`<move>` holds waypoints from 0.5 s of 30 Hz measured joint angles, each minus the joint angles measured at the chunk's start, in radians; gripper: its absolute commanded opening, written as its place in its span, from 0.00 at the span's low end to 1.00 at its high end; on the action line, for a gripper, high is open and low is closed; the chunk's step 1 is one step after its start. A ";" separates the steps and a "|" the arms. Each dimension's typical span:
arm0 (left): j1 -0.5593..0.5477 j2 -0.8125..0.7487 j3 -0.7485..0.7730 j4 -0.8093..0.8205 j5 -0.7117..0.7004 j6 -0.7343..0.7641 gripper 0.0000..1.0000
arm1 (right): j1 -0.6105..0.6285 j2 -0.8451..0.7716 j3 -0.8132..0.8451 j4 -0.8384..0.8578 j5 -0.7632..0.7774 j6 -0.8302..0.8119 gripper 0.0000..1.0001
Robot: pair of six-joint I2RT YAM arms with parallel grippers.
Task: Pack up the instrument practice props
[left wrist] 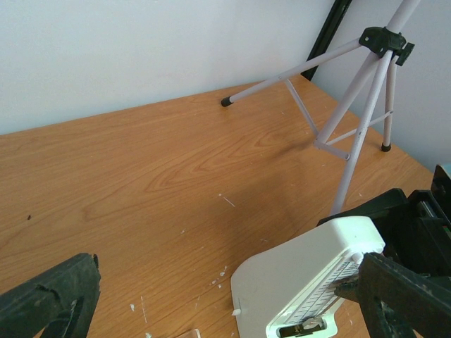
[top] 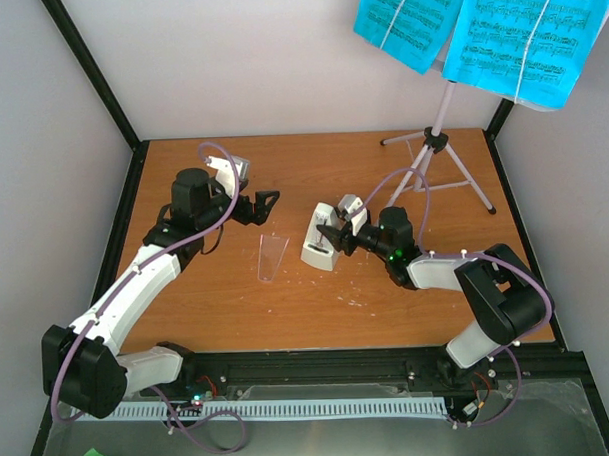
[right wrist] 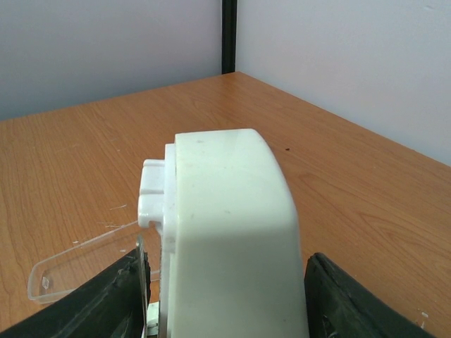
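While pinching the white metronome (top: 319, 243) at frame centre with the right jaws, hold it steady and squeeze only on the flat flanks. Send the left jaws, spread and empty at upper left, toward the clear cover (top: 270, 256) lying on the desk (top: 238, 320) just left. Smooth rounded shell, ruled pendulum face, probably slippery.

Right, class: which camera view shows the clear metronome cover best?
Top external: the whole clear cover shows, lying apart from the white metronome. Right wrist catches only one end; left wrist only a sliver at the frame's bottom edge.
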 measured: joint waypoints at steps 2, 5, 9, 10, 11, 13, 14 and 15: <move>0.000 0.000 -0.001 0.003 0.003 0.000 0.99 | 0.000 0.000 0.000 0.001 0.000 0.000 0.58; 0.000 0.000 -0.001 0.006 0.006 0.000 0.99 | 0.000 0.001 0.000 0.002 0.000 0.003 0.58; 0.000 0.002 -0.002 0.006 0.014 0.000 0.99 | 0.000 0.003 0.000 0.003 0.000 0.004 0.58; 0.000 0.002 -0.002 0.006 0.015 0.000 0.99 | 0.000 0.003 0.000 0.003 0.000 0.004 0.57; 0.000 0.002 -0.002 0.006 0.017 0.000 0.99 | 0.000 0.004 0.000 0.003 -0.001 0.005 0.57; 0.000 0.002 -0.002 0.006 0.020 0.000 0.99 | 0.000 0.005 0.003 0.001 -0.001 0.007 0.57; 0.000 0.002 -0.003 0.006 0.022 0.000 0.99 | 0.000 0.006 0.004 -0.001 -0.002 0.007 0.57; 0.000 0.002 -0.003 0.006 0.023 0.000 1.00 | 0.000 0.006 0.006 -0.004 -0.003 0.009 0.57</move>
